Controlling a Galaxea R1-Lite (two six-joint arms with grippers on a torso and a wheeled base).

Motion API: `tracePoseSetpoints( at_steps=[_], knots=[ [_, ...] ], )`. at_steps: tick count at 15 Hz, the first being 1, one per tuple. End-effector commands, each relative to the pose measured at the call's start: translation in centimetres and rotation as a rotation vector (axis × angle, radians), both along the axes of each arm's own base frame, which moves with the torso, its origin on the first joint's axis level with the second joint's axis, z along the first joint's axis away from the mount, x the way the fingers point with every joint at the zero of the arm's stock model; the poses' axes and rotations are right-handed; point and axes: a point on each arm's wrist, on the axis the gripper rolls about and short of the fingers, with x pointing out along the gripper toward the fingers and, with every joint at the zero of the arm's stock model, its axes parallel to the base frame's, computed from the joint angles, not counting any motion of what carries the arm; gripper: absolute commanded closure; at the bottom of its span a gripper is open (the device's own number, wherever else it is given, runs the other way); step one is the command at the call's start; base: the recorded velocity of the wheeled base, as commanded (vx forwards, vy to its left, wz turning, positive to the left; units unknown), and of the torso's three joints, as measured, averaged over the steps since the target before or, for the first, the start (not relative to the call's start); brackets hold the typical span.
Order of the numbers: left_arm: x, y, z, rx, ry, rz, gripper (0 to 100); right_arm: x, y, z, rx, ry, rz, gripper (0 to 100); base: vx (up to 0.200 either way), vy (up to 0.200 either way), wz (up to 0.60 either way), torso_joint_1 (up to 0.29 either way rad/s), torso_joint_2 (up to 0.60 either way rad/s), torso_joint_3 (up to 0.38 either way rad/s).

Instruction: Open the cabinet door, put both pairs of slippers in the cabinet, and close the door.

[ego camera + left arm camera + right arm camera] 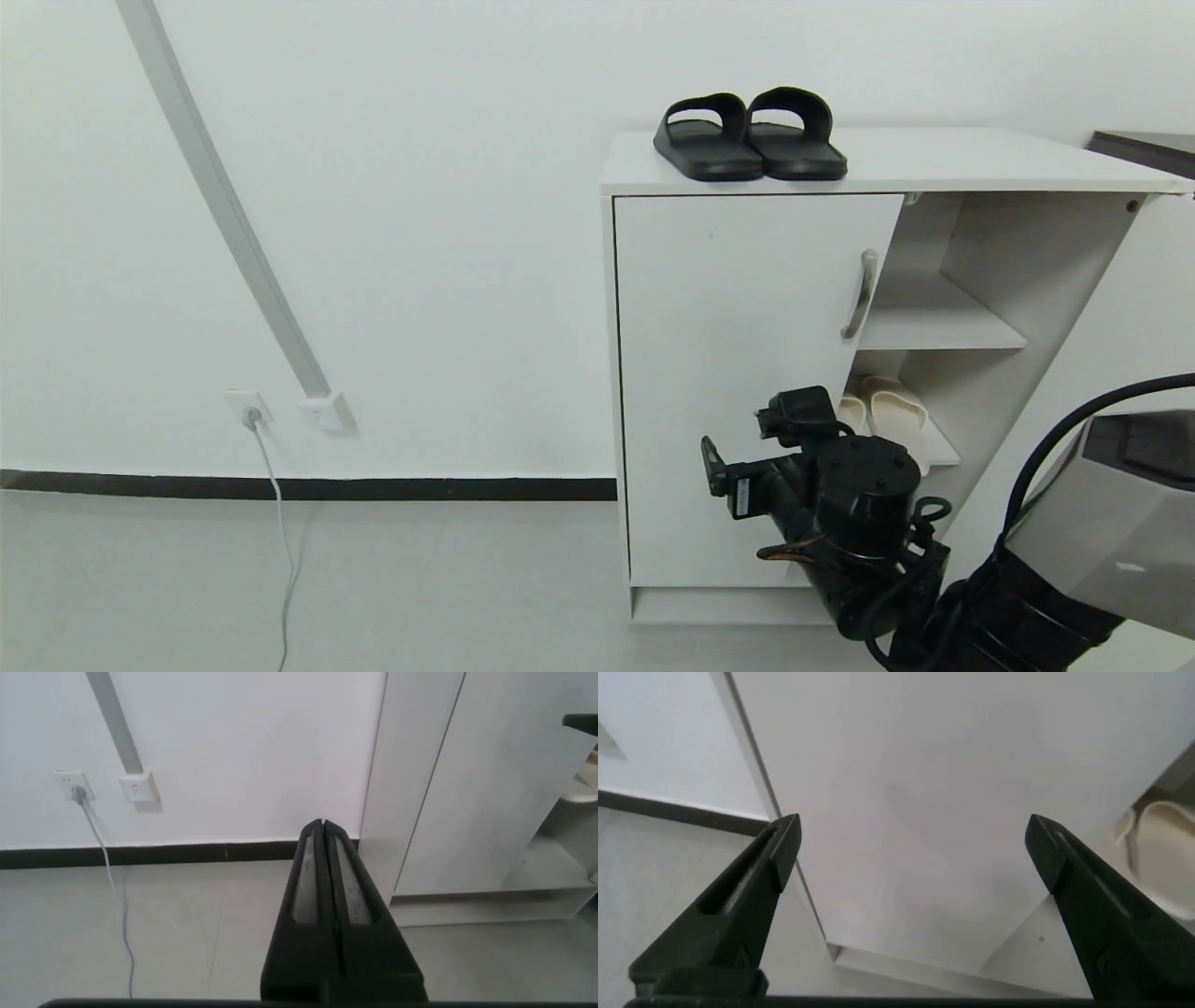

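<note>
A white cabinet (738, 373) stands against the wall. Its left door is closed and has a metal handle (861, 294); its right door (1102, 355) is swung open. A pair of black slippers (752, 138) rests on the cabinet top. A cream pair (892, 406) lies on the lower shelf inside, and its edge also appears in the right wrist view (1158, 845). My right gripper (756, 439) (913, 831) is open and empty, facing the lower part of the closed door. My left gripper (323, 826) is shut on nothing, held low to the cabinet's left.
The upper shelf (934, 322) inside is bare. A wall socket with a grey cable (247, 408) hanging to the floor sits left of the cabinet, under a slanted conduit (224, 196). Open floor (373, 588) lies in front.
</note>
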Motion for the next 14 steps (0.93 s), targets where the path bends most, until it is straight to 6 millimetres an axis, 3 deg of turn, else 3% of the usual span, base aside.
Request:
tracePoseSetpoints(
  at_steps=[1,14],
  knots=[
    [0.0,0.0,-0.01,0.0,0.001,0.002,100,-0.01,0.02,0.08,0.003,-0.002,0.0,0,0.0,0.0,0.0,0.08,-0.43,-0.339],
    [0.0,-0.01,-0.01,-0.002,0.001,0.001,100,-0.05,-0.03,-0.07,-0.008,0.001,-0.001,0,0.0,0.0,0.0,0.145,-0.47,-0.33]
  ],
)
